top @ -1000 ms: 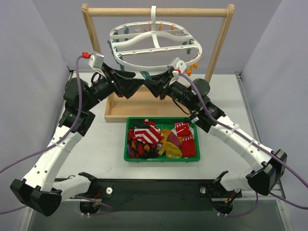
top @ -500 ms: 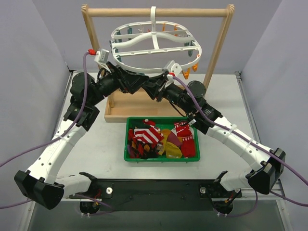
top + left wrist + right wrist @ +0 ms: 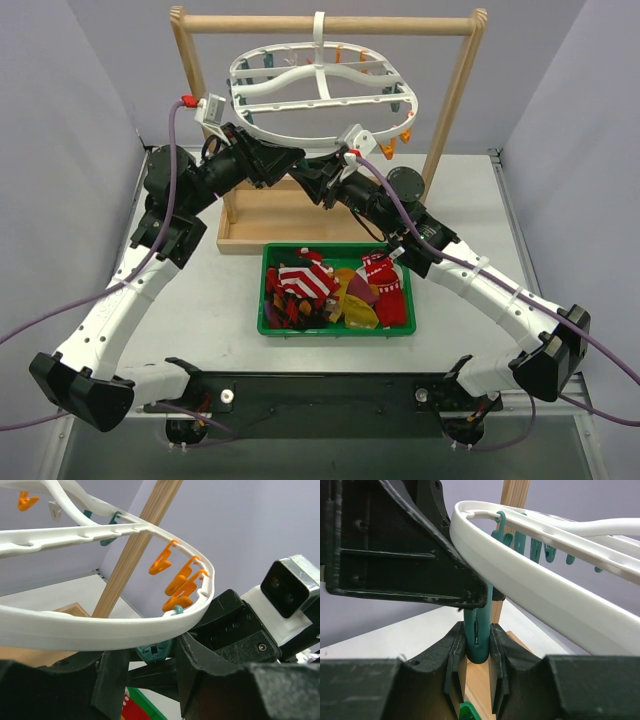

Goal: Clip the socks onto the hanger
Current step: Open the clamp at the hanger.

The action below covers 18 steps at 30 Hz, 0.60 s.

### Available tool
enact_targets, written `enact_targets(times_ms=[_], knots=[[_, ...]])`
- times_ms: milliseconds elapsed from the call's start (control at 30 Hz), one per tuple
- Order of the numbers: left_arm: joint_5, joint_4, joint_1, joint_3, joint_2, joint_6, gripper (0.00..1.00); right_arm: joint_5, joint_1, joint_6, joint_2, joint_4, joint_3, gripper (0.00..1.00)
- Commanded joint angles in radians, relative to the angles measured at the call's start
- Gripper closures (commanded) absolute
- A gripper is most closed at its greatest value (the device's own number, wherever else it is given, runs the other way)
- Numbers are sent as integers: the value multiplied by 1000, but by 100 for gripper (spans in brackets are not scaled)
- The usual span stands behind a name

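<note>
Teal clip [image 3: 477,630] under the hanger [image 3: 530,585]'s near rim is pinched by the right gripper [image 3: 477,652]; the left gripper [image 3: 150,677] beside it gapes empty. All socks [image 3: 310,283] lie in the green bin [image 3: 335,329], none clipped.

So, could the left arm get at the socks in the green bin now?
Probably yes. The socks lie uncovered in the open bin, nothing between them and the left arm; the left gripper is up at the hanger rim.

We see a pale table [image 3: 225,300] carrying a green bin [image 3: 337,331], seemingly touching the wooden rack's base [image 3: 290,226] behind it.
</note>
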Motion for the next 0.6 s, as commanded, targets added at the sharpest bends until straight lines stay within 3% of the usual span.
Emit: enact_targets(times_ms=[0, 167, 267, 300, 367, 400, 467, 567], knots=[[-26, 2, 1, 47, -1, -62, 58, -34, 17, -11, 8, 71, 40, 100], [-24, 3, 1, 30, -3, -61, 65, -33, 22, -9, 14, 74, 48, 100], [-27, 3, 2, 23, -9, -45, 75, -13, 26, -6, 12, 71, 36, 91], [-30, 0, 2, 21, -9, -36, 83, -1, 26, 0, 0, 69, 28, 80], [-35, 2, 2, 21, -12, -29, 92, 47, 26, 6, -21, 78, -15, 71], [-34, 5, 2, 21, -13, -21, 100, 64, 26, 9, -50, 82, -36, 61], [-34, 5, 4, 12, -16, -15, 100, 91, 25, 14, -81, 82, -85, 50], [-23, 11, 4, 6, -19, -1, 100, 154, 26, 11, -136, -12, -99, 22]])
